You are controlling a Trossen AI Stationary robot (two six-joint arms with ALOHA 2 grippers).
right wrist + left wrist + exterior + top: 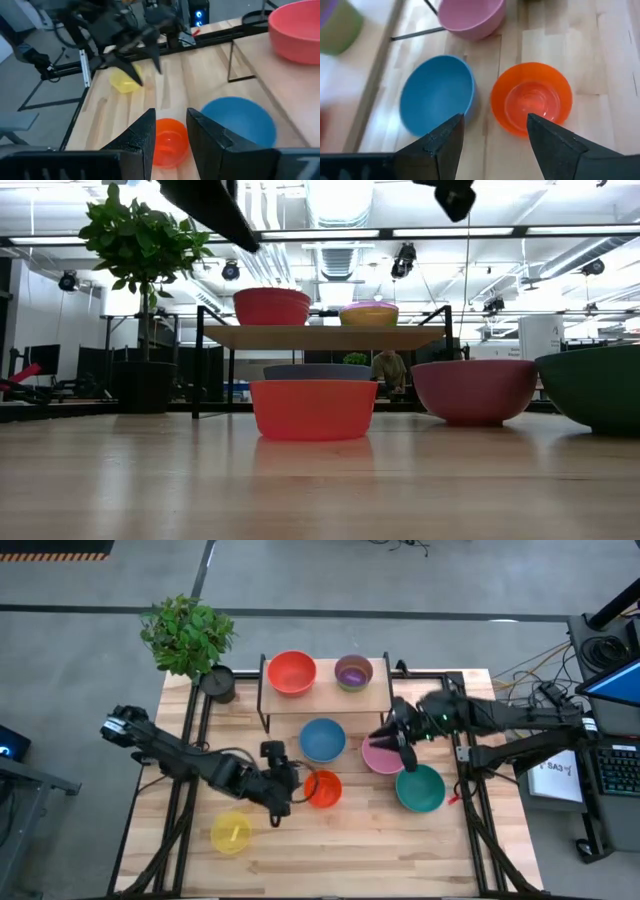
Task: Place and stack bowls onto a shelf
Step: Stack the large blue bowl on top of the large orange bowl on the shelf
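Left gripper point(296, 786), jaws apart and empty, hangs just left of orange bowl point(323, 788); right arm farther.

Left gripper point(297, 783) hangs high over mid-table, fingers point(442, 145) half open — empty. Right gripper point(390, 738) reaches in from the right, fingers point(142, 137) parted, empty.
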